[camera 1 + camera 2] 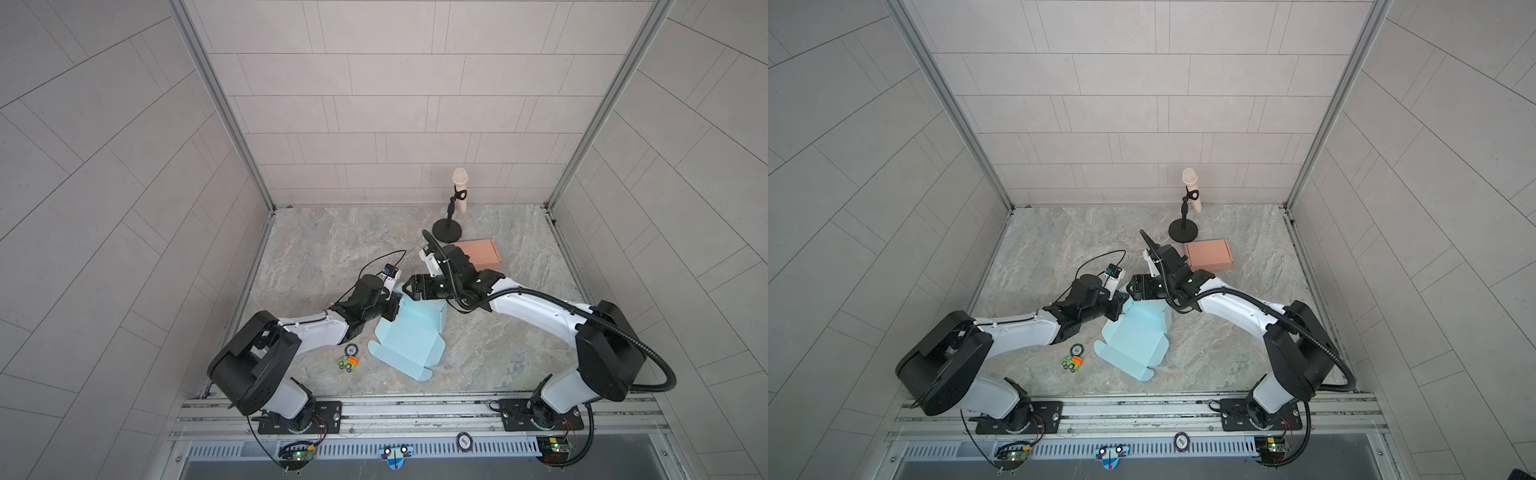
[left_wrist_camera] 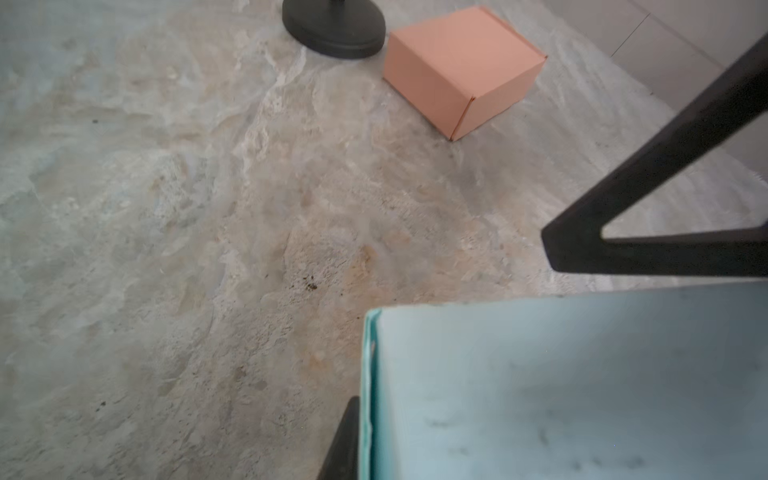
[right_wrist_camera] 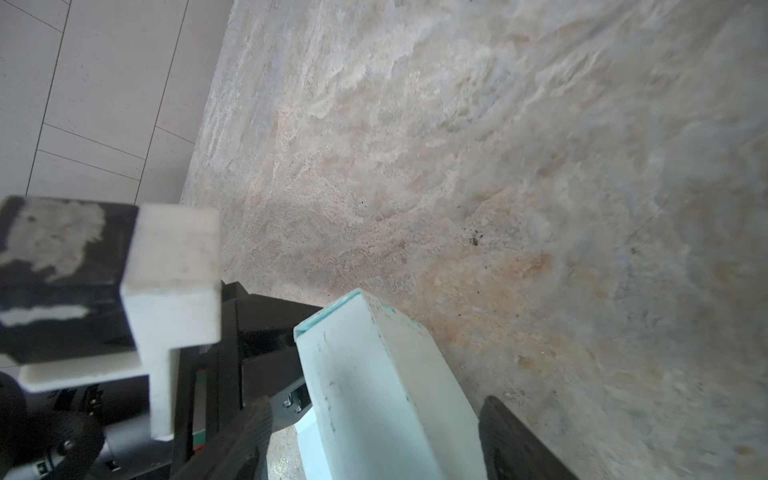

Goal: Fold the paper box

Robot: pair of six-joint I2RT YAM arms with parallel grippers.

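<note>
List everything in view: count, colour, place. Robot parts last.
paper box: 1, light blue, partly folded, table centre
closed box: 1, salmon pink, back right, beside the microphone's stand
microphone: 1, beige on black stand, back
car figure: 1, green-orange, left of paper box
round badges: 2, dark-rimmed, one by car figure, one on front rail
car-shaped tag: 1, blue, front rail
table: 1, grey marbled
left gripper: 1, black, shut on paper box wall
right gripper: 1, black, open around raised wall
</note>
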